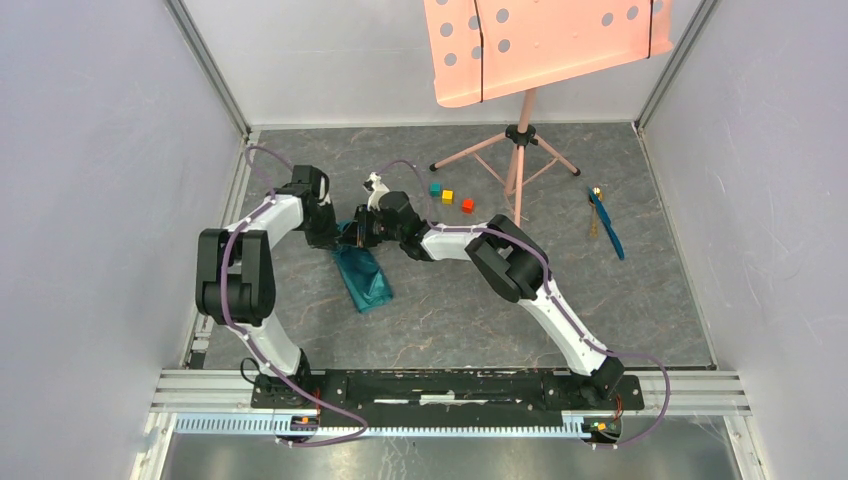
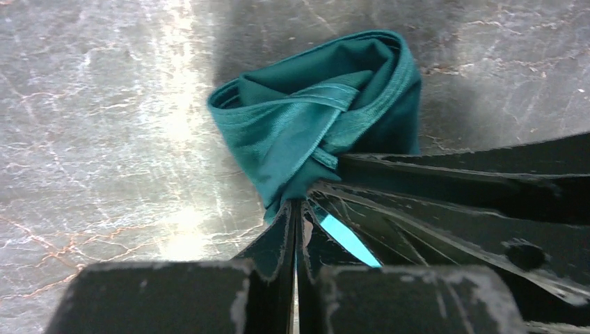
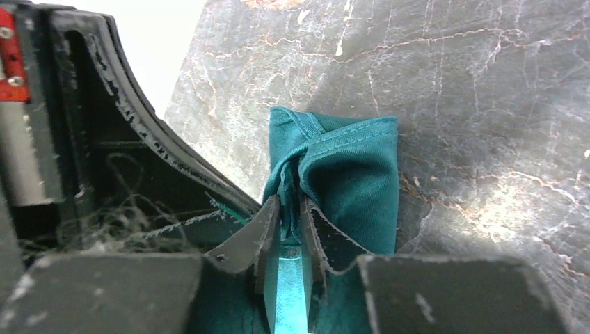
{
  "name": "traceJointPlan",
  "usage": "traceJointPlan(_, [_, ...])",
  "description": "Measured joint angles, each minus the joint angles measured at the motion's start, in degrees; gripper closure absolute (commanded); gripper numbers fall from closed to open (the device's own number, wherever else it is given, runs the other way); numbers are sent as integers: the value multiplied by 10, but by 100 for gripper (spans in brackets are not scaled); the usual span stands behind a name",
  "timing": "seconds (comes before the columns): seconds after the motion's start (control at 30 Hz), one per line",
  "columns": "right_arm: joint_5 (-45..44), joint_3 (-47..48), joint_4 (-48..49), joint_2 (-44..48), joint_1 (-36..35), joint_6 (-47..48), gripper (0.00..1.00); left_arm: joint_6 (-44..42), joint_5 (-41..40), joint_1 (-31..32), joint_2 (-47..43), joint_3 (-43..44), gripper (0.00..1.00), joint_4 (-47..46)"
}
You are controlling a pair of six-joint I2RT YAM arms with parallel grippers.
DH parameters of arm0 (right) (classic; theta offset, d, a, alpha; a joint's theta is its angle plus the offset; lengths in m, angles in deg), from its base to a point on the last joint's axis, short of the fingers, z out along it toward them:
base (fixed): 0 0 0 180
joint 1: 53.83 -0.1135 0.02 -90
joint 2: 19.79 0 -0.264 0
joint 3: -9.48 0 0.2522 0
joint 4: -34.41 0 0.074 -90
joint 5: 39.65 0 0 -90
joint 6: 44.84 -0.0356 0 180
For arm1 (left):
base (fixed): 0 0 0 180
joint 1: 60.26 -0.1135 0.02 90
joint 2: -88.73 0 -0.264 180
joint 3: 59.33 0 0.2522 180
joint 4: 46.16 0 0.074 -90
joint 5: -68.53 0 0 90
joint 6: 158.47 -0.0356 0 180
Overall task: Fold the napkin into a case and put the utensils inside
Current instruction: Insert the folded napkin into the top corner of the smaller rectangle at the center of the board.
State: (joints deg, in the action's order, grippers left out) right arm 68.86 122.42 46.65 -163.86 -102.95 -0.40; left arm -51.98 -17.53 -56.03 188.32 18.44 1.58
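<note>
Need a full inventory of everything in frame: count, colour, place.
napkin: 1, teal-green, folded strip, left-centre of table
utensils: 2, one blue, one golden-brown, together at far right
cubes: 3, teal, yellow, red-orange, far centre
music stand: 1, pink, far centre
table: 1, grey marbled
left arm: 1, white and black, near left; left fingers shut on the napkin's far end
right arm: 1, white and black, near right; right fingers pinching the same end
</note>
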Motion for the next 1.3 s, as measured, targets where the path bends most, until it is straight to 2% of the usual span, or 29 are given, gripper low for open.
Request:
traceJointPlan(0.1, [13,-6,14,0,2,-16,66,0,12,-14,0,-5,98,-1])
traceJointPlan(0.23, [33,-46,48,13,7,-21,59,0,22,-16,0,-6,98,-6])
traceJointPlan(0.37, [45,-88,38,49,12,-2,54,0,27,-16,0,-7,98,-11])
traceJointPlan(0.73, [54,-106,1,81,20,57,50,1,27,-16,-3,-7,98,-12])
traceJointPlan(1.03, [53,-80,-4,75,19,75,54,0,28,-16,-11,-7,98,-14])
traceJointPlan(1.17, [44,-41,-7,52,14,79,61,1,37,-16,-12,-10,98,-16])
traceJointPlan(1.3, [30,-20,-24,33,6,87,74,1,42,-16,-13,-13,98,-19])
